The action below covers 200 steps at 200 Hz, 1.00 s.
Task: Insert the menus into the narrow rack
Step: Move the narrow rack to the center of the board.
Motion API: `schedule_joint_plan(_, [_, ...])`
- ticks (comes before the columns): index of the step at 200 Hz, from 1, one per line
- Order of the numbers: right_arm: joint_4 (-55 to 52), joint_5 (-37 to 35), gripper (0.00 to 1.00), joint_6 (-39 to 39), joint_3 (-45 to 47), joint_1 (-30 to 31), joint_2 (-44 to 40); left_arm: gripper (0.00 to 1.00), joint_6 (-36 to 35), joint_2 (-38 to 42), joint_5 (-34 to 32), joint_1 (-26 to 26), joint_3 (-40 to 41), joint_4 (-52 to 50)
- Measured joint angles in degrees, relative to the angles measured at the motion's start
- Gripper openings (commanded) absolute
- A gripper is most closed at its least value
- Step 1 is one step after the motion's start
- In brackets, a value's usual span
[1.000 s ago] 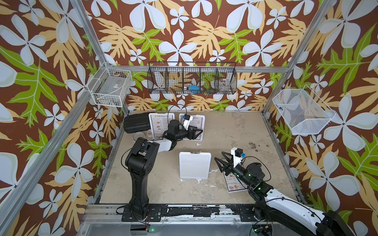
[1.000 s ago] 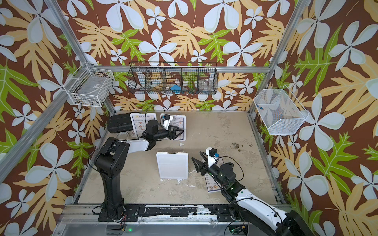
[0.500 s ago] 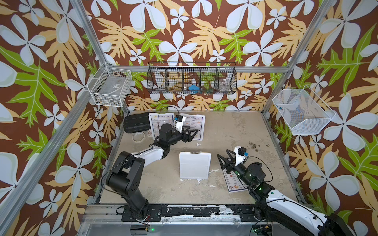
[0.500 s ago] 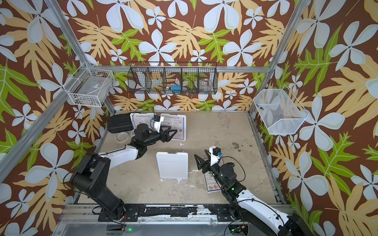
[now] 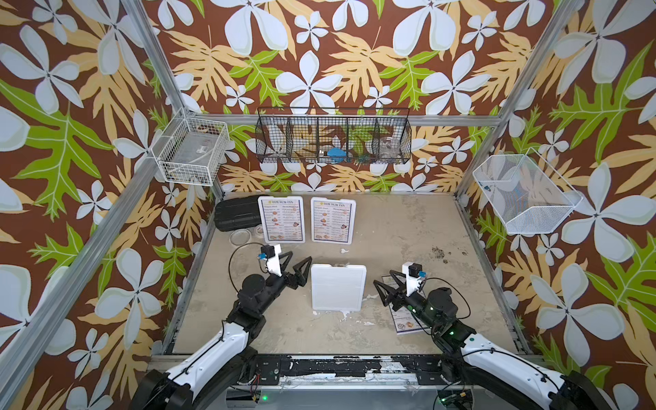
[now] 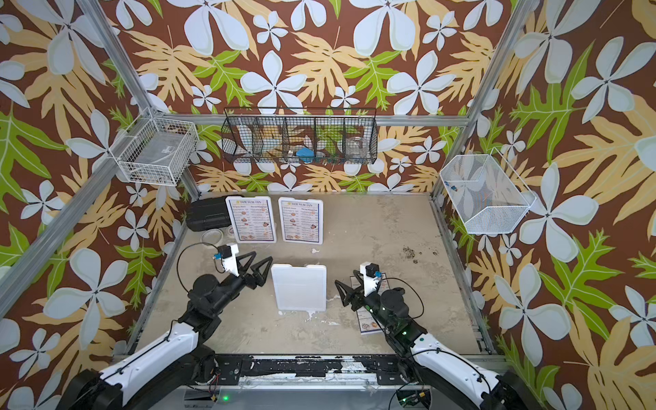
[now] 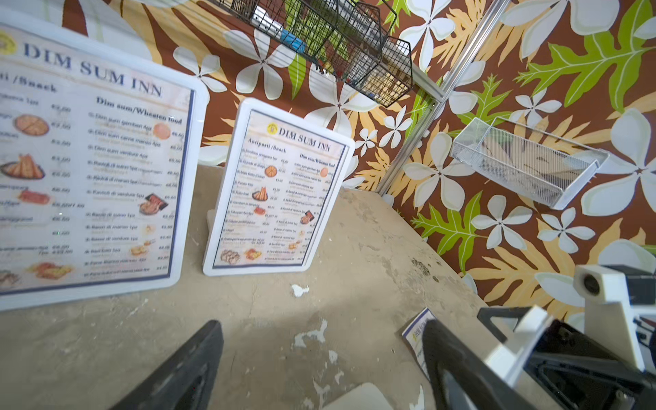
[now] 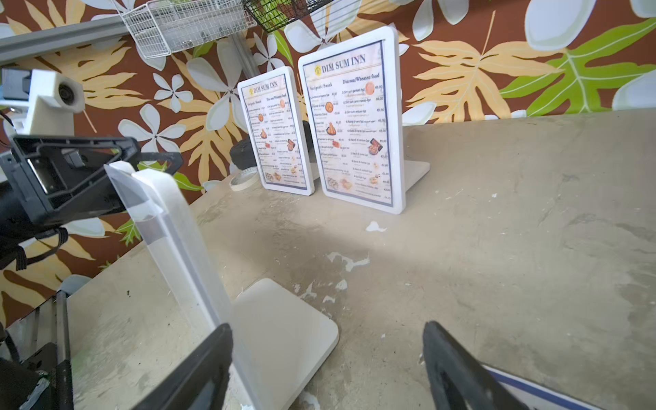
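One menu [image 5: 282,220] and a second menu [image 5: 333,220], glossy white, blue-bordered and headed "DIM SUM INN", stand upright side by side in white holders between eleven and twelve o'clock on the worktop [image 5: 408,241]. A third menu [image 5: 404,322] lies flat at four o'clock, only partly showing. The empty narrow rack [image 5: 338,287] stands at the centre.

top pair overhead; low wrist views facing menus [image 7: 273,193] (seemingly tilted)

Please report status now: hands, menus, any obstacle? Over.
Left hand open, empty. Right hand open, empty; loose menu flat beneath it. Empty stand between hands, nothing blocking.
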State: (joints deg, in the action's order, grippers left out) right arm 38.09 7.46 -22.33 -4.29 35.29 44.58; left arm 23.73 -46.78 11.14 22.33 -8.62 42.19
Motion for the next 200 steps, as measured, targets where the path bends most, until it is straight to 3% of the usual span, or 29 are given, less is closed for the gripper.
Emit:
schedule_joint_plan(29, [2.7,2.0,0.84,-0.1,-0.2,1.7,4.6,0.90,0.0,8.0,4.5,0.0,5.1,0.2])
schedule_joint_plan(53, [5.3,3.0,0.83,-0.1,-0.7,2.6,9.8,0.87,0.2,9.1,7.4,0.1,6.8,1.9])
schedule_joint_plan(129, [14.0,3.1,0.80,-1.7,-1.0,2.8,21.3,0.84,0.4,-2.2,8.7,0.2,7.9,8.4])
schedule_joint_plan(200, [20.8,2.7,0.78,-4.3,-2.6,2.8,30.1,0.82,0.1,-15.2,2.4,0.2,5.0,13.2])
